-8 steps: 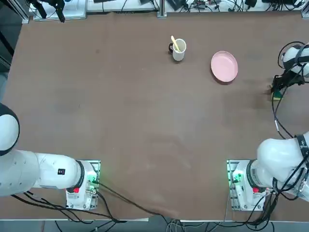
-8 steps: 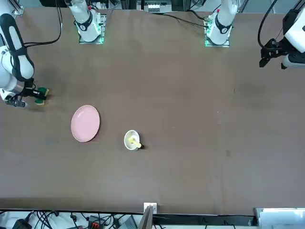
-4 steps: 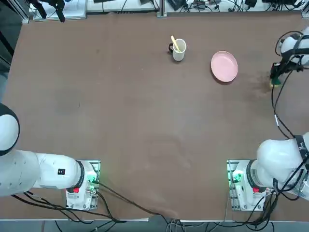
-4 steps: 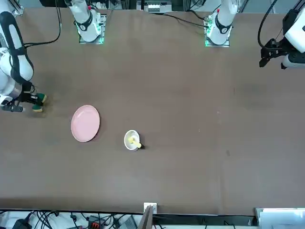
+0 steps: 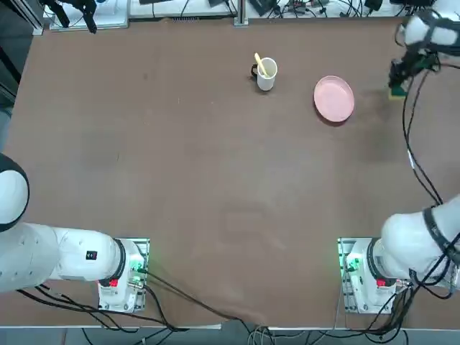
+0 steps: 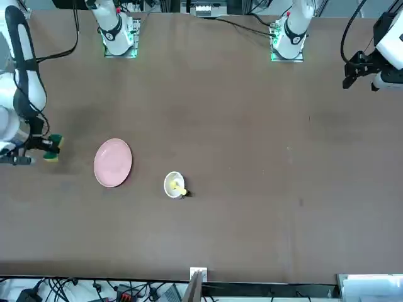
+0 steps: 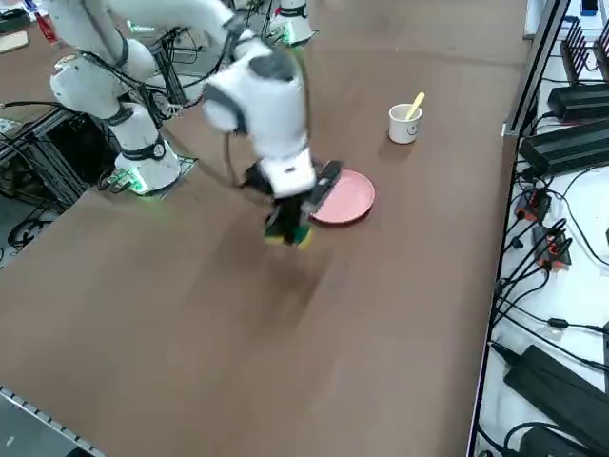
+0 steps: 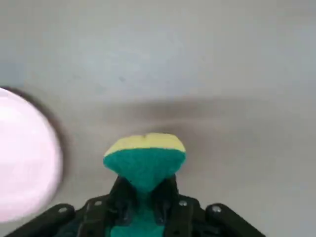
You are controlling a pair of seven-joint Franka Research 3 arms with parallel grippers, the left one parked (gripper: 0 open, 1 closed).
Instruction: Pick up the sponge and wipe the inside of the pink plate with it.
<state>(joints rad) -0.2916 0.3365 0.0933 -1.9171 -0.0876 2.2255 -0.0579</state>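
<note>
My right gripper (image 5: 397, 85) is shut on the sponge (image 8: 144, 157), a small block with a green top over a yellow base, squeezed between the fingers. It hangs above the table, to the right of the pink plate (image 5: 333, 98) as the top view shows it, with a gap between them. In the front view the sponge (image 6: 52, 148) is left of the plate (image 6: 113, 162). The side view shows the gripper (image 7: 288, 224) with the sponge beside the plate (image 7: 344, 199). The plate (image 8: 24, 153) lies flat and holds nothing.
A white mug (image 5: 266, 73) with a yellow stick in it stands on the table left of the plate in the top view. Cables and power strips (image 7: 561, 105) lie beyond the table's far edge.
The right gripper has carried the sponge away from the robot's side of the table and a little toward the plate, rising off the table.
</note>
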